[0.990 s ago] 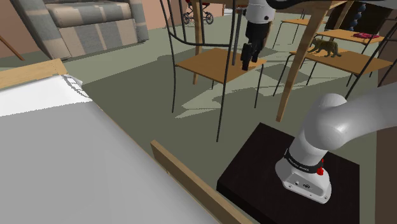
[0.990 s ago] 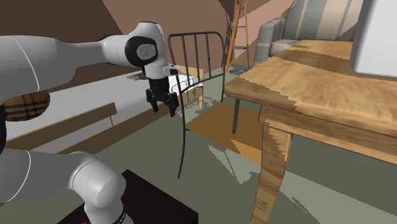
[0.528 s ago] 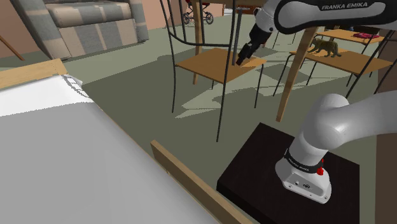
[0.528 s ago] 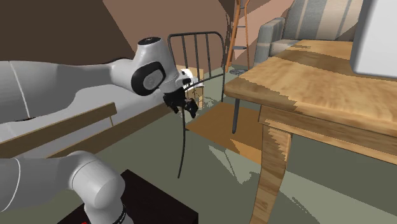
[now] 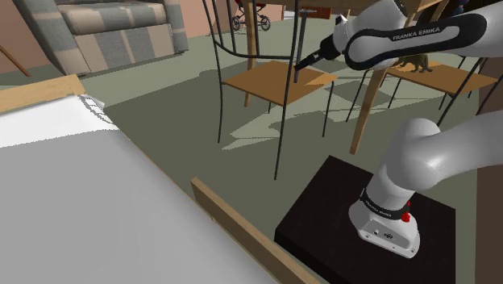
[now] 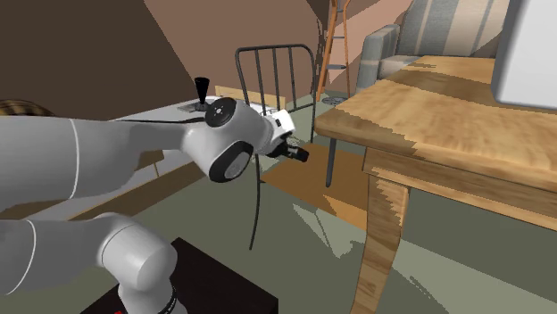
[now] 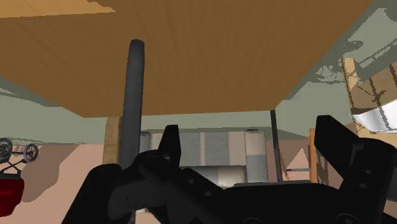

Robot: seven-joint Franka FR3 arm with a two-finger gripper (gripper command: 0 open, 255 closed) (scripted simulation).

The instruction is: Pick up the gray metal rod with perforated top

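Your arm's (image 6: 107, 165) black gripper (image 5: 302, 62) hangs nearly level over the wooden chair seat (image 5: 270, 82), its 2 fingers (image 7: 170, 149) standing apart with nothing between them. The gray rod (image 7: 135, 95), standing on the chair seat, rises just beside 1 finger, untouched. Something else, a small dark upright piece with a flared top, stands on the pale surface (image 6: 178, 109) behind the arm, toward its chair-side end. The rod's perforations cannot be made out. By this evidence nothing is grasped yet, so approach, closing and lift are all left.
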